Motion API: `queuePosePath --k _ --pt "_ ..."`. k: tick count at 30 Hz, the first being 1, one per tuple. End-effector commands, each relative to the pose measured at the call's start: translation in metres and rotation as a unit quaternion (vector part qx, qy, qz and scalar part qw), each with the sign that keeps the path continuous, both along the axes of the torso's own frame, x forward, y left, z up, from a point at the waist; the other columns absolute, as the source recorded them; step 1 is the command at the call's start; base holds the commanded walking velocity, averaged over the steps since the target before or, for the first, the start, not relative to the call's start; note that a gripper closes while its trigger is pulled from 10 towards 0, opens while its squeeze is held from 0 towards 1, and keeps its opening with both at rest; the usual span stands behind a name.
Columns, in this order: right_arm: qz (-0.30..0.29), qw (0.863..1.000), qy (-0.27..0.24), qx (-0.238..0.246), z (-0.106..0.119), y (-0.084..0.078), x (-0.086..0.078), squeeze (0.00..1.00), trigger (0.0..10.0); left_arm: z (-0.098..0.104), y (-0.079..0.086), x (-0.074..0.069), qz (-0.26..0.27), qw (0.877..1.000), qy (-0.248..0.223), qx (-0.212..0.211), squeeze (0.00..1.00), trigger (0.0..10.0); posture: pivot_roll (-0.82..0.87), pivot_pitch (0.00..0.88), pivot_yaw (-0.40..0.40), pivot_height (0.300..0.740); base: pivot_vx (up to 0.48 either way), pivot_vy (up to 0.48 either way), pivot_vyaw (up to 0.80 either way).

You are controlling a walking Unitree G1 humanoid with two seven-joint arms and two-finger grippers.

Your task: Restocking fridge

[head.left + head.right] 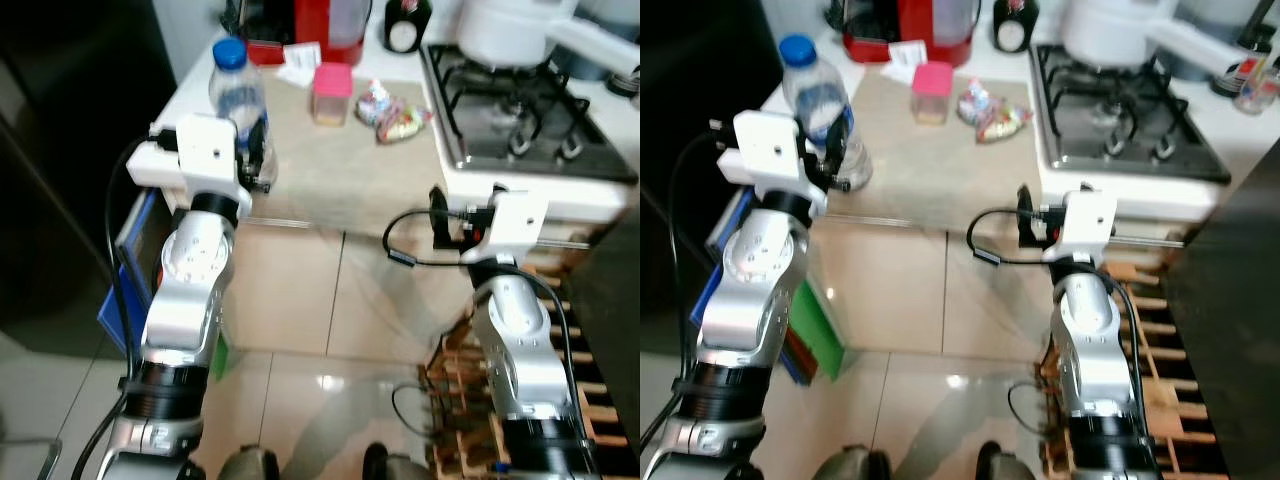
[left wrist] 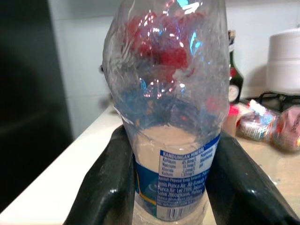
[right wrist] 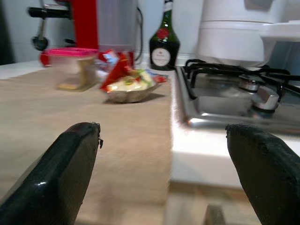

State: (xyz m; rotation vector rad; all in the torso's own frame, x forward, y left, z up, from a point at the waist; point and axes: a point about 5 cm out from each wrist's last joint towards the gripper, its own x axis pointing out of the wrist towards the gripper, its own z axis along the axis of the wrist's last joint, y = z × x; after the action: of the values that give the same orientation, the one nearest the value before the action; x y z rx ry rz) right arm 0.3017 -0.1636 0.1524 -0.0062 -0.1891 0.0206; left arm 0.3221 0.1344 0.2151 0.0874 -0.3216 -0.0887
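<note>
A clear water bottle (image 1: 238,95) with a blue cap is held in the air over the front left corner of the counter (image 1: 340,175). My left gripper (image 1: 255,152) is shut on the water bottle (image 2: 168,117); one black finger (image 2: 110,178) presses each side of its labelled lower part. My right gripper (image 1: 438,220) hovers open at the counter's front edge, just left of the gas stove (image 1: 520,110). Nothing lies between its fingers (image 3: 61,173). The dark fridge (image 1: 60,150) stands to the left of the counter.
On the counter sit a pink-lidded container (image 1: 332,92), snack packets (image 1: 395,115), a red appliance (image 1: 315,25) and a dark bottle (image 1: 405,25). A white pot (image 1: 510,30) rests on the stove. A wooden rack (image 1: 465,365) stands on the floor at right.
</note>
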Motion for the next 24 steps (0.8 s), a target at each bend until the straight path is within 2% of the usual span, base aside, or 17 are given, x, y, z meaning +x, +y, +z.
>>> queuePosePath --k 1,18,22,24 --pt "0.002 1.000 0.013 -0.003 -0.005 -0.001 -0.001 0.00 10.0 0.007 -0.003 -0.004 -0.001 1.000 -0.016 0.003 0.00 10.0 0.01 0.000 0.007 0.740 -0.364 0.000 0.00" --pt "0.001 1.000 0.019 -0.010 -0.009 -0.003 -0.002 0.00 10.0 0.003 -0.006 -0.003 -0.009 1.000 -0.003 0.009 0.00 10.0 0.00 0.000 0.017 0.740 -0.398 0.000 0.00" --pt "-0.002 0.999 0.030 -0.014 -0.013 -0.006 -0.003 0.00 10.0 -0.001 -0.007 -0.003 -0.012 1.000 0.004 0.010 0.00 10.0 0.00 0.000 0.020 0.740 0.000 0.000 0.00" --pt "-0.005 0.999 0.032 -0.016 -0.015 -0.008 -0.004 0.00 10.0 -0.008 -0.005 -0.002 -0.012 1.000 0.019 0.009 0.00 10.0 -0.01 0.000 0.022 0.740 0.000 0.000 -0.77"
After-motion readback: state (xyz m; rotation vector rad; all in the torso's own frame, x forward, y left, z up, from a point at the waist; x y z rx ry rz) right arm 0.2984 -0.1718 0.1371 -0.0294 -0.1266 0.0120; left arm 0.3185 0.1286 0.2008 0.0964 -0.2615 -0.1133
